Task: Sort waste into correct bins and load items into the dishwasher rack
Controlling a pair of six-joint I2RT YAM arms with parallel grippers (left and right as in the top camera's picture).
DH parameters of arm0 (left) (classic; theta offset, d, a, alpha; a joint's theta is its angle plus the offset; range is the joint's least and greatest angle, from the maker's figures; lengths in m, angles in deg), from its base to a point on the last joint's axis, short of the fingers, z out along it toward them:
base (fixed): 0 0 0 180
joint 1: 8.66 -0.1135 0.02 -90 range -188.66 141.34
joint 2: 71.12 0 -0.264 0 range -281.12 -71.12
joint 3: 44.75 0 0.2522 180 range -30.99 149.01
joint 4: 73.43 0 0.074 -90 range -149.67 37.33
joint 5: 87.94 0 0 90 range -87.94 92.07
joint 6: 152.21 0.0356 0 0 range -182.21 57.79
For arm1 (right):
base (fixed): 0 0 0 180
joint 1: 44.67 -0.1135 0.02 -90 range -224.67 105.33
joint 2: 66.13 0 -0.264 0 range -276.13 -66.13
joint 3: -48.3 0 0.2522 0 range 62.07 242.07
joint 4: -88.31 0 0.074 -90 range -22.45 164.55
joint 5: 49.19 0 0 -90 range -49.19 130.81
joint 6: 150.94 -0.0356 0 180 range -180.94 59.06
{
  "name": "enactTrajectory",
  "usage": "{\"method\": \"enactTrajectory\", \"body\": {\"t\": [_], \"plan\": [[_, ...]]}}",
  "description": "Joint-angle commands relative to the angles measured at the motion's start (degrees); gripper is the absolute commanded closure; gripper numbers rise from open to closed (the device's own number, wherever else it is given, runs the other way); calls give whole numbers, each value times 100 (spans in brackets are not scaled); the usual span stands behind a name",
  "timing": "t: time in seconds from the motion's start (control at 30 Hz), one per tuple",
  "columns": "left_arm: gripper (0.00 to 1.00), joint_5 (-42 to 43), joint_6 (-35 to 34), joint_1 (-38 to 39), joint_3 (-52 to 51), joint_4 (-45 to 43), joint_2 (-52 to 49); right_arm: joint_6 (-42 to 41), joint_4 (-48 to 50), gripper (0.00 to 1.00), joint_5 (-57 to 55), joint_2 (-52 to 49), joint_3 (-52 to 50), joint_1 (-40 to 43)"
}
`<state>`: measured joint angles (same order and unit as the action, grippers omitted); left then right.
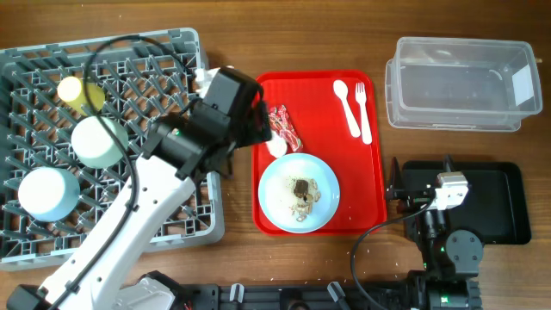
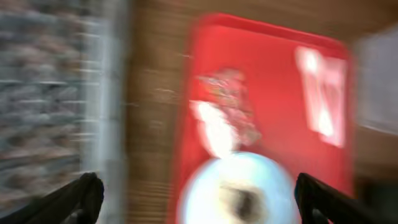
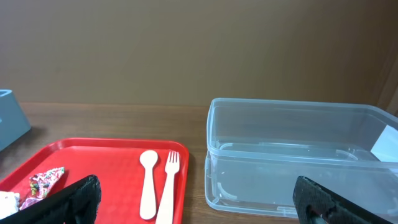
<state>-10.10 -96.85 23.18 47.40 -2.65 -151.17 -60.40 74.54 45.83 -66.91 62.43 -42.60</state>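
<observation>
The grey dishwasher rack point(image 1: 164, 215) holds the yellow cup point(image 1: 71, 89) and two mint bowls point(image 1: 97, 142) point(image 1: 47, 195). The red tray point(image 1: 366, 185) carries the white plate point(image 1: 280, 202) with brown food scraps point(image 1: 301, 191), the red wrapper point(image 1: 285, 127), the white tissue point(image 1: 276, 147), the spoon point(image 1: 344, 105) and the fork point(image 1: 362, 108). My left gripper point(image 2: 199, 202) is open and empty above the tray's left edge; its view is blurred, showing the plate point(image 2: 205, 196) and the wrapper point(image 2: 230, 93). My right gripper point(image 3: 199, 202) is open and empty over the black tray point(image 1: 508, 202), facing the clear tub point(image 3: 298, 155) point(image 1: 461, 82), the spoon point(image 3: 148, 180) and the fork point(image 3: 169, 186).
The red tray lies between the rack and the two bins. The left arm point(image 1: 129, 224) stretches across the rack's lower right corner. A black cable point(image 1: 129, 52) loops over the rack. The right arm's base point(image 1: 448, 250) stands at the front edge.
</observation>
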Motion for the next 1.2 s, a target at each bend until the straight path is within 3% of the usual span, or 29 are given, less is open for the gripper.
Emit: {"method": "enactTrajectory", "body": {"t": [0.0,0.13,0.2,0.23,0.3,0.37,0.4,0.43,0.5,0.57,0.67,0.7,0.77,0.8,0.87,0.93,1.03,1.1,1.17], "plan": [[0,-2039,-632,-535,136,505,304,57,17,0,-35,35,-7,4],[0,-1998,-658,-2225,136,774,1296,57,17,0,-35,35,-7,4],[0,-1443,-656,-3042,136,896,1716,26,144,0,-2,35,-7,4],[0,-1292,-656,-3359,136,955,1875,-518,485,0,437,35,-7,4],[0,-1294,-656,-3626,136,1082,2013,-2949,741,0,2133,35,-7,4],[0,-1294,-656,-3694,136,1082,2048,-5943,861,0,2251,35,-7,4],[0,-1294,-656,-3694,136,1082,2037,-7016,1086,0,2065,35,-7,4],[0,-1294,-656,-3694,136,1082,2026,-7093,1843,0,2026,33,-7,4],[0,-1294,-656,-3694,136,1080,2026,-6780,3722,0,1766,-129,133,4],[0,-1294,-656,-3694,133,1080,2026,-6249,3440,0,1661,-673,984,4],[0,-1294,-656,-3694,136,1080,2026,-3923,1379,0,2441,-2667,3233,2],[0,-1294,-656,-3694,133,1080,2026,-3047,621,0,3182,-3652,4179,2],[0,-1294,-656,-3694,136,1080,2026,-2291,-835,0,3978,-5154,5720,-83],[0,-1294,-656,-3694,136,1080,2026,-1665,-1812,0,3954,-6022,6649,-356],[0,-1294,-656,-3694,136,1082,2026,-844,-3283,0,2756,-7348,7886,-1158],[0,-1294,-656,-3694,136,1080,2026,-673,-3799,0,1648,-8432,8360,-1873],[0,-1294,-656,-3694,133,1080,2026,-946,-3497,2,1596,-10045,8358,-2111],[0,-1294,-656,-3694,136,1082,2026,-957,-3357,15,2540,-11370,8358,-2124],[0,-1294,-656,-3694,136,1080,2026,-944,-3351,23,2544,-11916,8358,-2118]]}}
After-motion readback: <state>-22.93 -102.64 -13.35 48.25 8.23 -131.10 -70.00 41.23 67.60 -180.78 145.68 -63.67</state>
